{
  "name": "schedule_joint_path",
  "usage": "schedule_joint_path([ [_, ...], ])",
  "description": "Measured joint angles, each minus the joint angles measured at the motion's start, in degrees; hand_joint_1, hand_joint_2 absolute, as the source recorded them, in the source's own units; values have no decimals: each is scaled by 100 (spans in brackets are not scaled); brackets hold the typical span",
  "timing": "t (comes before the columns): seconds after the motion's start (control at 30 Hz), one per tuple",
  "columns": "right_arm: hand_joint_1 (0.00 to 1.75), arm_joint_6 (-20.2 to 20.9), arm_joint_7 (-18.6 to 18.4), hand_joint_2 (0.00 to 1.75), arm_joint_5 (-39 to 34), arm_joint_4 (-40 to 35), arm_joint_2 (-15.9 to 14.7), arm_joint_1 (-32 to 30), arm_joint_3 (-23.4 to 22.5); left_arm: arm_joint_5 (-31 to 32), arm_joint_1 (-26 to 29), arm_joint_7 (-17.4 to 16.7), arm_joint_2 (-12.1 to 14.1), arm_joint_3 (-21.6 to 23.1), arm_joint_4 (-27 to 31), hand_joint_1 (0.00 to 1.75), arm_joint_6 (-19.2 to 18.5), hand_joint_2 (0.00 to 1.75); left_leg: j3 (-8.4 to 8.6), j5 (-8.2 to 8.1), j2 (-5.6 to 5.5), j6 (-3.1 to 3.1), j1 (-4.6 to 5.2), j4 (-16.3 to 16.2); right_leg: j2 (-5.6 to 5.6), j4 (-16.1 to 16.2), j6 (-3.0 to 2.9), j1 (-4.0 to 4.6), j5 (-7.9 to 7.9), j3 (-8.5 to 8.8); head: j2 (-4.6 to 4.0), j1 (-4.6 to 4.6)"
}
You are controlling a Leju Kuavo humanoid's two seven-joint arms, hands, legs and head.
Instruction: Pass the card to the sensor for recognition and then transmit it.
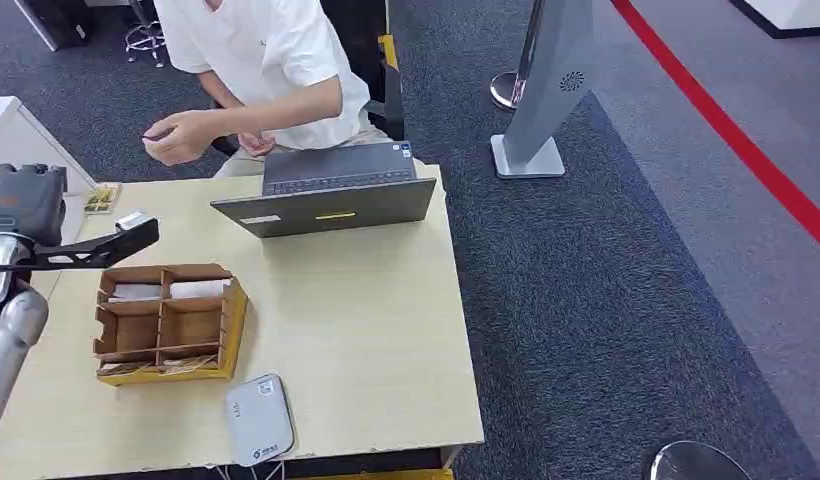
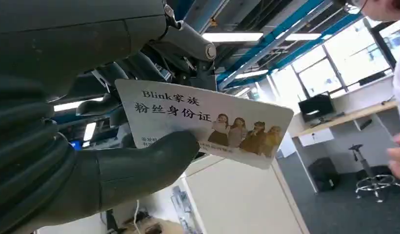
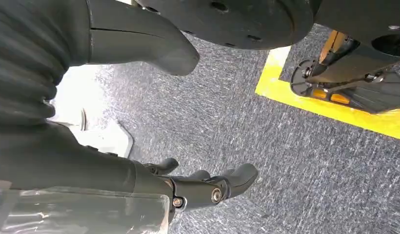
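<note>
My left hand [image 1: 21,225] is raised at the table's left edge and pinches a card [image 1: 106,247]. Close up, the card [image 2: 208,124] is white with printed characters and a picture of several figures, clamped between the thumb [image 2: 139,165] and the darker fingers behind it. The sensor [image 1: 258,418], a small white-grey flat box, lies near the table's front edge, well away from the card. A person's hand [image 1: 176,135] reaches out beyond the table's far left corner. My right hand [image 3: 208,187] hangs over the carpet and holds nothing.
A cardboard divided box [image 1: 231,320] with several cards stands on the wooden table [image 1: 366,330] left of centre. An open grey laptop [image 1: 331,195] sits at the far edge in front of the seated person [image 1: 271,60]. A grey floor stand [image 1: 541,100] rises to the right.
</note>
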State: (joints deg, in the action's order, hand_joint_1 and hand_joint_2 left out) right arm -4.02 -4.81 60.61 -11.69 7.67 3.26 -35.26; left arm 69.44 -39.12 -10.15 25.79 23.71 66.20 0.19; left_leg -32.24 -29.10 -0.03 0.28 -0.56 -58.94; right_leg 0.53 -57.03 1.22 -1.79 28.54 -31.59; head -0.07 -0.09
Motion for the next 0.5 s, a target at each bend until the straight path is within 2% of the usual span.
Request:
schedule_joint_path([
  [0.1, 0, -2, -22, 175, 7, 2, 0, -3, -13, 158, 537, 193, -129, 0, 515, 175, 522, 175, 1, -2, 0, 3, 4, 0, -1, 1, 0, -3, 1, 1, 0, -11],
  [0.27, 0, -24, 2, 175, 59, 4, 2, -7, -68, 636, 1691, 298, -662, 176, 1569, 175, 1275, 175, -1, -12, 2, 8, 5, 0, 2, 11, 1, -4, 2, 2, 0, -6],
  [0.5, 0, -57, 44, 175, 74, 4, 2, -8, -129, 571, 2433, 416, -1008, 415, 2250, 175, 1474, 175, 0, -16, 1, 13, 4, 0, 0, 13, 2, -2, 2, 2, 0, -4],
])
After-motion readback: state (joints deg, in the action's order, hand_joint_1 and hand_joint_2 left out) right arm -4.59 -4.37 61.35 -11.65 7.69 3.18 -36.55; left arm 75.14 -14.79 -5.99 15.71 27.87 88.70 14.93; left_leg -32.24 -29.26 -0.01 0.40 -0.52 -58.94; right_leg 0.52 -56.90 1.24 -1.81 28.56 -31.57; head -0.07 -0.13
